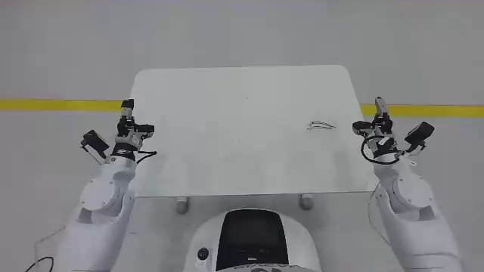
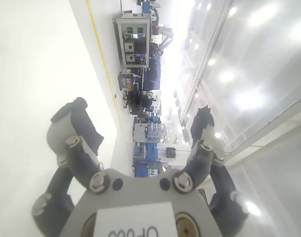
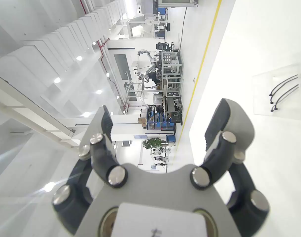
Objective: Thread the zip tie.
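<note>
Zip ties [image 1: 321,126], thin and black, lie together on the right part of the white tabletop [image 1: 242,91], not far from its right edge. In the right wrist view the zip ties [image 3: 286,92] rest on what looks like a clear plastic sheet [image 3: 263,82], each one slightly curved, with the small heads all at one end. I count two or three; the exact number I cannot tell.

Such a strip is surely very light, thin and bendable, and its smooth plastic may slip between the pads. It lies flat, so it will be difficult to pick up from the surface. I would take hold near the head, where it is thicker, and let the other arm hold the tail a little behind its tip, so the tip can be guided into the slot.

The right tool [image 1: 380,107] is released, its jaws [image 3: 165,107] wide apart and holding nothing. It hangs just outside the right edge, near the zip ties but not touching them. The left tool [image 1: 127,108] is at the opposite edge, well apart from them, and is also released [image 2: 140,107] and without load.
</note>
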Robot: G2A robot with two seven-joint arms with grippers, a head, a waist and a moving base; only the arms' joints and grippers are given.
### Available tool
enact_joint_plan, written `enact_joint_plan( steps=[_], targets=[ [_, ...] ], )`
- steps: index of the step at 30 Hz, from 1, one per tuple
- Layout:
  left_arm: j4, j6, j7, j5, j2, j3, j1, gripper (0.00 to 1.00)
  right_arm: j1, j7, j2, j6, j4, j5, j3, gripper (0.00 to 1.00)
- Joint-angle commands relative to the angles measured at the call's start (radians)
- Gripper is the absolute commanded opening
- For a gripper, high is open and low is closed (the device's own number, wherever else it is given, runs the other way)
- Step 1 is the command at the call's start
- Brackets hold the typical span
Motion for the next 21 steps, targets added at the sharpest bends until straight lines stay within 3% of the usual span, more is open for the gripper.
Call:
enact_joint_plan(
  steps=[1, 2, 3, 4, 5, 6, 11, 21],
  targets=[
    [0.000, 0.000, 0.000, 0.000, 0.000, 0.000, 0.000, 0.78, 0.000, 0.000, 0.000, 0.000, 0.000, 0.000, 0.000, 0.78],
    [0.000, 0.000, 0.000, 0.000, 0.000, 0.000, 0.000, 0.78, 0.000, 0.000, 0.000, 0.000, 0.000, 0.000, 0.000, 1.00],
    [0.000, 0.000, 0.000, 0.000, 0.000, 0.000, 0.000, 1.00, 0.000, 0.000, 0.000, 0.000, 0.000, 0.000, 0.000, 1.00],
    [0.000, 0.000, 0.000, 0.000, 0.000, 0.000, 0.000, 1.00, 0.000, 0.000, 0.000, 0.000, 0.000, 0.000, 0.000, 1.00],
    [0.000, 0.000, 0.000, 0.000, 0.000, 0.000, 0.000, 0.78, 0.000, 0.000, 0.000, 0.000, 0.000, 0.000, 0.000, 1.00],
    [0.000, 0.000, 0.000, 0.000, 0.000, 0.000, 0.000, 1.00, 0.000, 0.000, 0.000, 0.000, 0.000, 0.000, 0.000, 1.00],
    [0.000, 0.000, 0.000, 0.000, 0.000, 0.000, 0.000, 1.00, 0.033, 0.011, 0.004, 0.017, 0.001, -0.089, 0.004, 1.00],
    [0.000, 0.000, 0.000, 0.000, 0.000, 0.000, 0.000, 1.00, 0.231, 0.148, 0.012, 0.082, 0.082, -0.367, -0.064, 1.00]
  ],
)
